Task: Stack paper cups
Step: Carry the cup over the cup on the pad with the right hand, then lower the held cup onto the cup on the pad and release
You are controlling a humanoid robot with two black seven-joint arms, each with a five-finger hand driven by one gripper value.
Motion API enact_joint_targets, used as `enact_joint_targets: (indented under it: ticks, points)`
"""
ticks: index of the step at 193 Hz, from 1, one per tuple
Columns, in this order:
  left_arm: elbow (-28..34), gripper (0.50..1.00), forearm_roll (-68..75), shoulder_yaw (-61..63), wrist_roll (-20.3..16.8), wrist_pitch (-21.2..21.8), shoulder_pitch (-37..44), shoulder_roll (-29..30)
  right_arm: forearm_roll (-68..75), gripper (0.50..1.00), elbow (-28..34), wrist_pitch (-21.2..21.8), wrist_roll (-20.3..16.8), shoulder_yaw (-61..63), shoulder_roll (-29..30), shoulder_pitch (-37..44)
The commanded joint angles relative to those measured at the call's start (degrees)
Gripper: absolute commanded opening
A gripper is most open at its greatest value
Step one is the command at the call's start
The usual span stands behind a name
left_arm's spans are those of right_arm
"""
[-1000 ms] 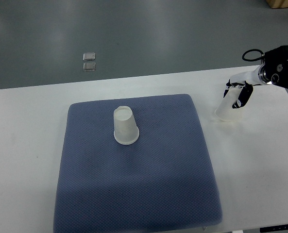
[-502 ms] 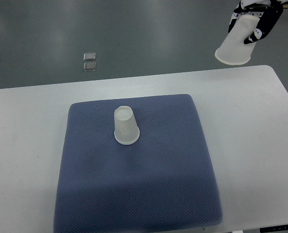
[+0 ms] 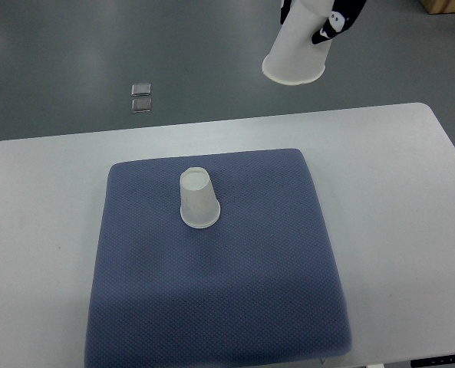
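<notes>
At top, hand (image 3: 327, 15) grips inverted cup (image 3: 296, 50).

Hand (image 3: 323, 17) gripping the raised paper cup (image 3: 296, 52) is cut off by the top edge; its arm is unseen, it is the right hand.

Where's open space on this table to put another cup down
Bare white table right of the blue mat and left of it. The mat's near half is free too. Only the upside-down cup takes its upper middle.
</notes>
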Motion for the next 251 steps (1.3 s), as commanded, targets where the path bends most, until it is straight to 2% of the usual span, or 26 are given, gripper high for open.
enact_joint_targets:
  ticks: [1, 41, 63, 86, 144, 185, 218, 251]
  points:
    - [0.00, 1.000, 0.00, -0.02, 0.00, 0.00, 0.00, 0.00, 3.52, 0.652, -1.89, -1.25, 0.01, -0.38, 6.30, -0.30]
    - [0.00, 1.000, 0.00, -0.11, 0.00, 0.00, 0.00, 0.00, 10.20, 0.652, -4.17, -4.24, 0.01, -0.64, 17.37, -0.65]
    - [-0.09, 1.000, 0.00, -0.02, 0.00, 0.00, 0.09, 0.00, 13.01, 0.654, -6.54, -6.96, 0.01, -0.64, 20.63, -3.55]
    - [-0.09, 1.000, 0.00, -0.02, 0.00, 0.00, 0.09, 0.00, 14.16, 0.656, -7.60, -7.84, 0.01, -0.64, 23.18, -5.39]
    - [0.08, 1.000, 0.00, -0.11, 0.00, 0.00, 0.09, 0.00, 14.16, 0.662, -7.60, -10.22, 0.01, -1.79, 26.08, -9.00]
    - [0.08, 1.000, 0.00, -0.11, 0.00, 0.00, 0.09, 0.00, 14.69, 0.682, -7.60, -11.54, 0.01, -2.40, 28.45, -10.32]
    - [0.35, 1.000, 0.00, -0.11, 0.00, 0.00, 0.09, 0.00, 14.77, 0.709, -7.60, -14.35, 0.01, -4.60, 30.74, -10.76]
    - [0.35, 1.000, 0.00, -0.20, 0.00, 0.00, 0.36, 0.00, 14.69, 0.713, -7.60, -15.31, 0.01, -5.30, 30.74, -10.84]
